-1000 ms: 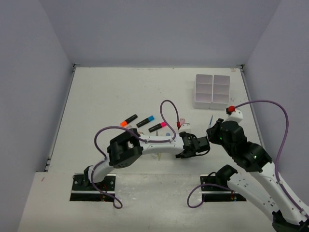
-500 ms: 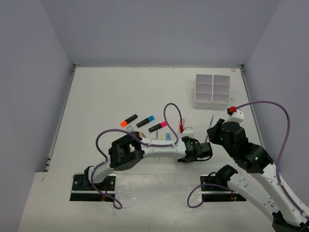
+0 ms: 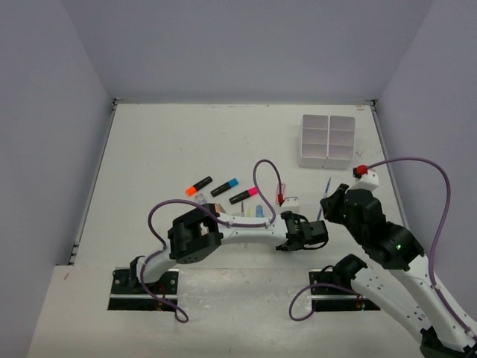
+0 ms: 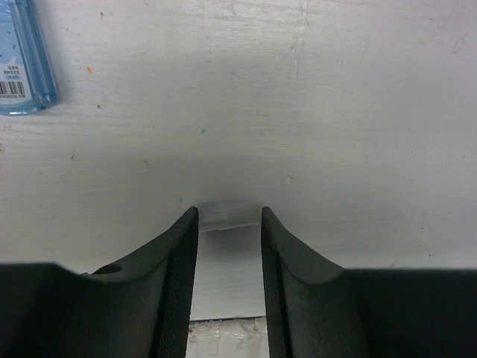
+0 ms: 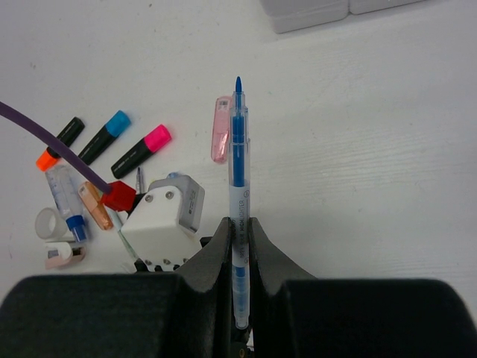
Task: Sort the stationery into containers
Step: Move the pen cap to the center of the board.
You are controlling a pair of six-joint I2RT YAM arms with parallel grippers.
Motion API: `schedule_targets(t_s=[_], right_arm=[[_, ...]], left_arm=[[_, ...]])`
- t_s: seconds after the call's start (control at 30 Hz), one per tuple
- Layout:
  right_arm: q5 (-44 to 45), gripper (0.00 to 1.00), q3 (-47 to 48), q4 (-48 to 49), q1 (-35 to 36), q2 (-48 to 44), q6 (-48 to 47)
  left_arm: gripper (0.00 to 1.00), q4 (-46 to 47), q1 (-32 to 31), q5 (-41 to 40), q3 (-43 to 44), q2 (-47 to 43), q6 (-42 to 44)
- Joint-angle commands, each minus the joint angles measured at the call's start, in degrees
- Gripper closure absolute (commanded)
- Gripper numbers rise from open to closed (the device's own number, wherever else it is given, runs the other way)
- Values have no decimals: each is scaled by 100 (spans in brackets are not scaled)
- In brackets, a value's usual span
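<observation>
My left gripper (image 4: 229, 218) points down at the table near the front middle, its jaws narrowly parted with a small clear piece (image 4: 228, 214) spanning the gap at the tips. My right gripper (image 5: 238, 224) is shut on a thin blue pen (image 5: 238, 171) held above the table, tip pointing towards the white six-compartment containers (image 3: 327, 139) at the far right. Black highlighters with orange (image 3: 199, 186), blue (image 3: 225, 186) and pink (image 3: 244, 196) caps lie left of centre. The right wrist view also shows a tape roll (image 5: 51, 222), a copper piece (image 5: 95, 205) and a pink clear piece (image 5: 220, 128).
A blue clear packet (image 4: 22, 60) lies at the upper left of the left wrist view. The left arm's purple cable (image 3: 261, 175) arcs over the loose items. Grey walls close the table on three sides.
The left gripper has shifted slightly right and nearer the front edge, and its jaws have narrowed around the clear piece. The right arm with the blue pen has hardly moved.
</observation>
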Motion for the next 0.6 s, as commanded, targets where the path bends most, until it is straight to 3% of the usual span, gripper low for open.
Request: schedule_targets(t_s=[0.0,0.07,0.23,0.43,0.57], right_arm=[[29,100,223,-27,-15,-52,-57],[31,100,223,-37,-15,-66,-64],[48,100,245,-114,-9,-129,-89],[46,100,319,-130,-15,-157,-124],[32,100,319,-114,-14,-118,-164]], left_arm=[[93,2,-54,139,-351,288,270],[97,234,-54,107,-557,170,554],[100,1312,-47,-373,-1510,-391,2609],[100,1913,-10,-915,-2216,-814,4698],[100,2564,-19,-299,-2755,-1167,5553]])
